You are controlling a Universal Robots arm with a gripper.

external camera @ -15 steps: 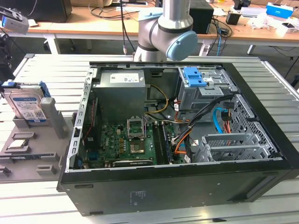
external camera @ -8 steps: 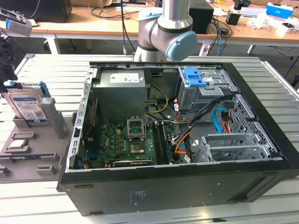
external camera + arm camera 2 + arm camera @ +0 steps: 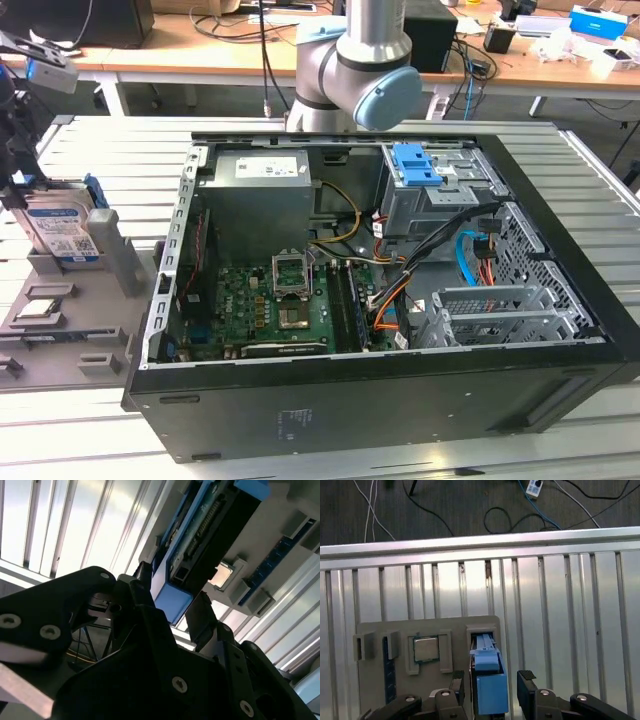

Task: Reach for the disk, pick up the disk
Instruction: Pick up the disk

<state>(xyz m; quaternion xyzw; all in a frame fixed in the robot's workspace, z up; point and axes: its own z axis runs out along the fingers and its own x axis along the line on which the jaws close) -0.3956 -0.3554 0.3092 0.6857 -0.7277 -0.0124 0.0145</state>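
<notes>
Spread apart, the hand (image 3: 492, 678) is straddling the upper end of the disk (image 3: 485, 655), with one finger standing just beside each broad face and neither one touching. That disk is standing upright in a slot of the grey tray (image 3: 375, 630) on the slatted tabletop (image 3: 560, 610), at the exterior view's left, right beside the open computer case (image 3: 400, 410). It is looking rigid, fairly heavy, smooth and shock-sensitive, so a firm, square pinch across its flat faces is probably suiting it best.
</notes>
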